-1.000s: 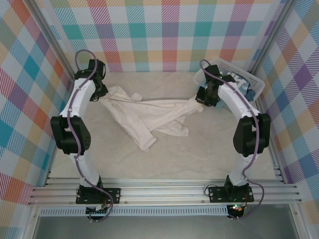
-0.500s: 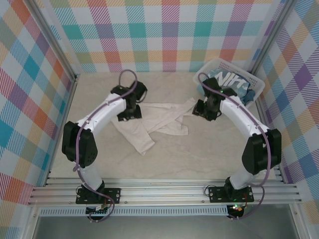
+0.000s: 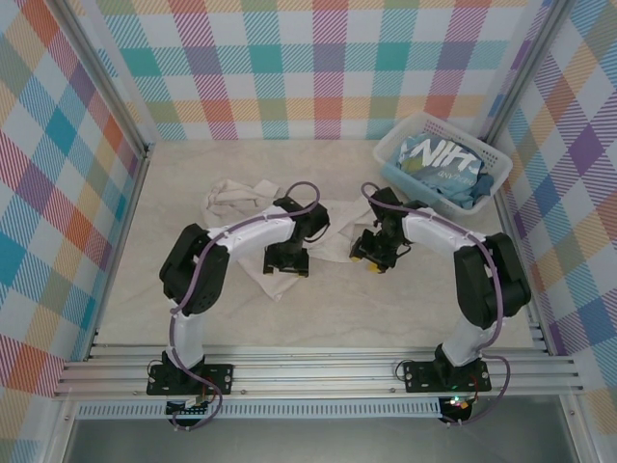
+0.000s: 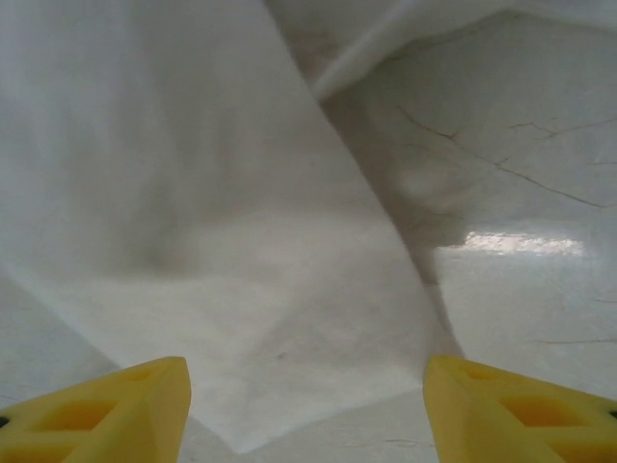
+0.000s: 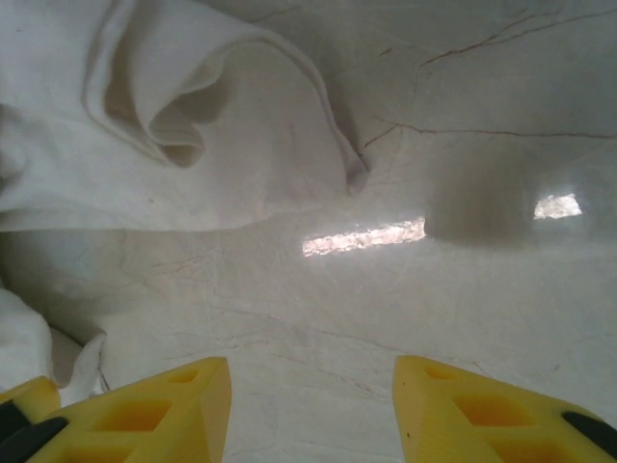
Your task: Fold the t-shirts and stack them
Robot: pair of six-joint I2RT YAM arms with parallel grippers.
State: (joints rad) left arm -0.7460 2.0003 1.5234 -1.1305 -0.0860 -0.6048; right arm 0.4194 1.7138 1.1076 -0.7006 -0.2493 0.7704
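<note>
Two shirts are in sight. The cream-white shirt [image 3: 231, 201] lies crumpled across the middle of the table [image 3: 386, 309], with one bunched end toward the far left and a narrower end reaching toward the near side. The light blue shirt [image 3: 439, 162] with white lettering sits in the white basket [image 3: 388, 154] at the far right corner, well apart from the cream one. We see the left gripper [image 4: 307, 405] low over the cream cloth, its yellow fingers [image 4: 116, 405] spread wide with nothing between them. The right gripper [image 5: 311, 410] hangs over bare table just beside the shirt's right edge. Its fingers are parted and grip nothing, and a rolled fold of cloth lies ahead of it to the left.
</note>
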